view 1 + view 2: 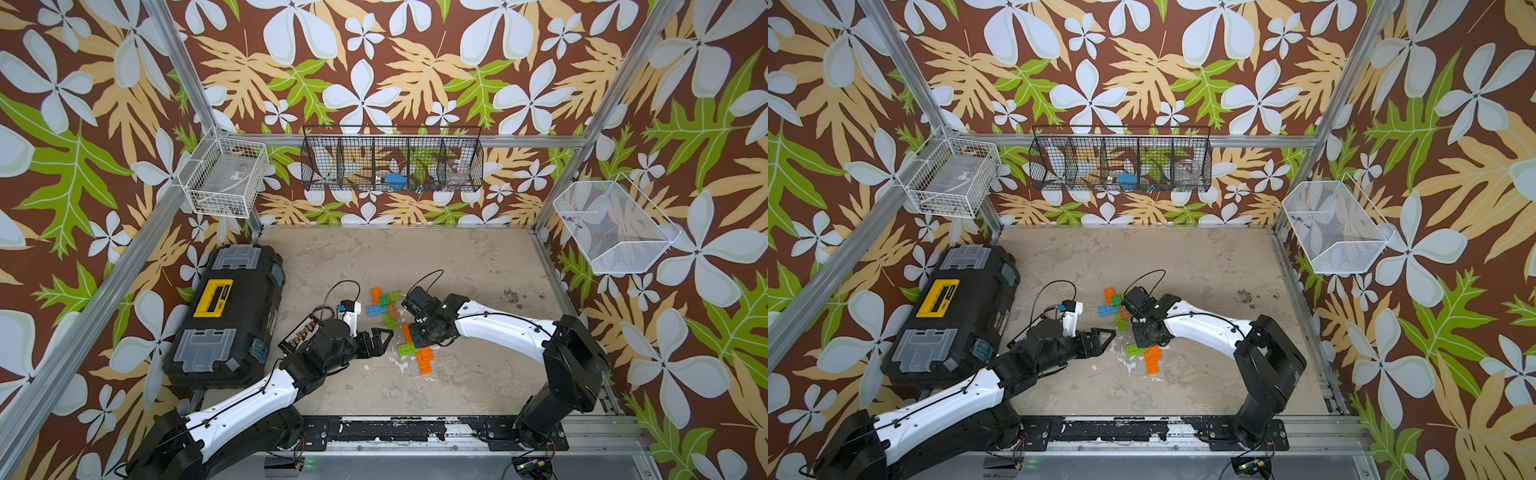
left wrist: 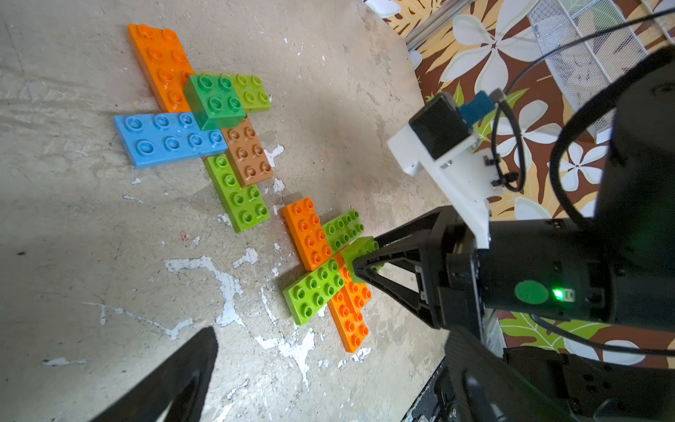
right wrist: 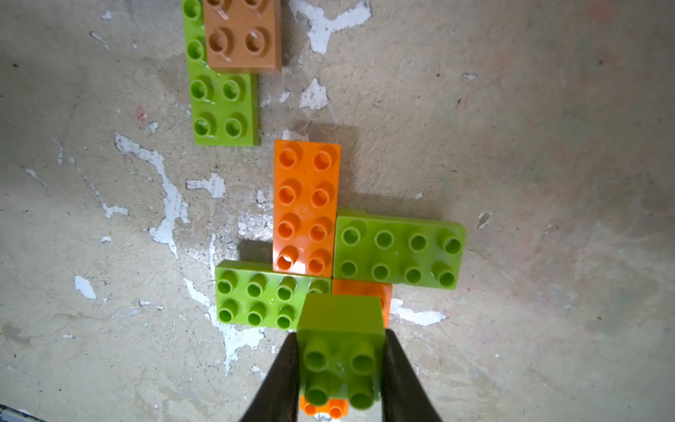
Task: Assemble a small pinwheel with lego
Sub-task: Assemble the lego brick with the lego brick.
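Two flat crosses of lego lie mid-table. The far cross [image 1: 384, 307] [image 2: 204, 124] has orange, blue, brown and lime plates under a dark green brick [image 2: 215, 100]. The near cross [image 1: 417, 357] [image 3: 307, 204] has three orange and two lime plates. My right gripper [image 3: 341, 365] [image 1: 413, 334] is shut on a small lime brick [image 3: 339, 321] [image 2: 359, 248] right over the spot where those plates meet. I cannot tell whether it is pressed on. My left gripper [image 1: 384, 343] [image 2: 328, 365] hovers open and empty just left of the near cross.
A black toolbox [image 1: 228, 316] with a yellow handle lies at the left, with a small bit case [image 1: 299, 334] beside it under the left arm. White wire baskets [image 1: 224, 178] [image 1: 615, 228] and a black wire rack [image 1: 392, 164] hang on the walls.
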Controlling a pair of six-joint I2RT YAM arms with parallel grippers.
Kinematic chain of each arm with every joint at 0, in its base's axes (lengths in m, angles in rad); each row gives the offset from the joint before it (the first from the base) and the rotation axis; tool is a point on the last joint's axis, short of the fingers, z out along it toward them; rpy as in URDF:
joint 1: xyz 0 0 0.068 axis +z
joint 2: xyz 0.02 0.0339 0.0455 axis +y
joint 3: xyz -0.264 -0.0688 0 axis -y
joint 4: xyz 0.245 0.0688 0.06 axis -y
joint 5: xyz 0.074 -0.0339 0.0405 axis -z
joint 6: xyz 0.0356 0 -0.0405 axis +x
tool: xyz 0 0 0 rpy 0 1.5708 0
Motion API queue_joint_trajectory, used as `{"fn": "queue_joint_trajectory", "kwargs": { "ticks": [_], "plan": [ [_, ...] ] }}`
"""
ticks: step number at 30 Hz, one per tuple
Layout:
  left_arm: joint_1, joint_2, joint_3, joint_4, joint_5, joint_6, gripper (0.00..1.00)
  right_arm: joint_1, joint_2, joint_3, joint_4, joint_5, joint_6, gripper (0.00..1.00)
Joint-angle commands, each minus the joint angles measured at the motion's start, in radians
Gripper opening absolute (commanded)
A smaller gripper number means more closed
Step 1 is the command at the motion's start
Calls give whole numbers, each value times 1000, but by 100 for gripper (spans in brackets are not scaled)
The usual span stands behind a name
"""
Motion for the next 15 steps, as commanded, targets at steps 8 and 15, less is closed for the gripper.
{"fn": "queue_joint_trajectory", "kwargs": {
  "ticks": [8,15],
  "plan": [
    [1,-13,-15,23,27,11,99,4,37,19,38,11,42,0],
    [1,-9,-13,26,37,17,98,4,59,30,29,21,62,0]
  ]
}}
